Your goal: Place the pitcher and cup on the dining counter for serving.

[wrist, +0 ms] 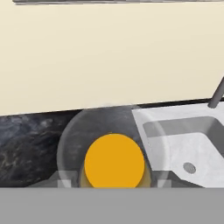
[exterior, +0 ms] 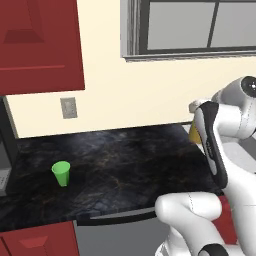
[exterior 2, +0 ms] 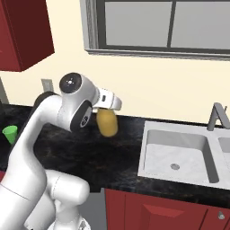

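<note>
Left base view: the green cup (exterior: 61, 173) stands upright near the front left corner of the black worktop (exterior: 125, 160), alone and well apart from the arm. A sliver of the amber pitcher (exterior: 194, 133) shows behind the arm's dark link, toward the right end of the worktop.

Right base view: the pitcher (exterior 2: 107, 122) hangs under the gripper (exterior 2: 106, 109), seemingly lifted clear of the worktop, just left of the sink (exterior 2: 179, 155). It looks smooth, rounded and glossy, so I judge it could slip. The carry should keep it upright, rise clear of the sink rim and avoid quick swings before the base turns for the dining counter. The cup (exterior 2: 10, 134) sits at the far left edge.

Hand view: the pitcher (wrist: 114, 161) is a round orange disc, centred between the two fingertips (wrist: 65, 182). The jaws stand partly apart, closed on its sides.
</note>
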Controlling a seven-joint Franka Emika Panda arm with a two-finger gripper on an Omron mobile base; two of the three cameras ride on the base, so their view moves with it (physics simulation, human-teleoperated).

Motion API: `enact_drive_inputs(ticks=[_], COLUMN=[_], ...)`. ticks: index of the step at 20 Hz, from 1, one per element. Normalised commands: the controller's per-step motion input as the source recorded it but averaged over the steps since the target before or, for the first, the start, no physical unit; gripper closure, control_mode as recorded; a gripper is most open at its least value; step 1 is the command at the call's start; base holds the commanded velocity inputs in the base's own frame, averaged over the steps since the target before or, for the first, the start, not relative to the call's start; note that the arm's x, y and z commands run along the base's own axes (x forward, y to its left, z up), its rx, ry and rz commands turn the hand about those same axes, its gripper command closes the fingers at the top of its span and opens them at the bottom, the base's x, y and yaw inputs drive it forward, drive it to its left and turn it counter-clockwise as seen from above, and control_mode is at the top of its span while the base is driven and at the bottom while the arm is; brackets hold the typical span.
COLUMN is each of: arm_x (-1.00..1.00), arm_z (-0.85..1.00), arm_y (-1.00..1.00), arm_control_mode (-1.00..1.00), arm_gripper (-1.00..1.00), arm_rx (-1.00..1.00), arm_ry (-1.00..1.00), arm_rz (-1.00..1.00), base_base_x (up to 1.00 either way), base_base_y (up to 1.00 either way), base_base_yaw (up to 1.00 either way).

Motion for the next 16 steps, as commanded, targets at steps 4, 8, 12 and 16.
enact_drive_inputs(ticks=[4, 8, 12, 16], arm_x=[-0.01, -0.03, 0.00, 0.00], arm_z=[0.05, 0.00, 0.00, 0.00], arm_y=[0.00, 0.00, 0.00, 0.00], arm_control_mode=[-1.00, 1.00, 1.00, 1.00], arm_gripper=[1.00, 1.00, 1.00, 1.00], arm_rx=[0.01, 0.00, 0.00, 0.00], arm_ry=[0.02, 0.00, 0.00, 0.00], arm_rz=[0.02, 0.00, 0.00, 0.00], base_base_x=[0.00, -0.22, -0.78, -0.91], base_base_y=[0.00, 0.02, 0.03, 0.00], base_base_yaw=[0.00, 0.00, -0.17, -0.53])
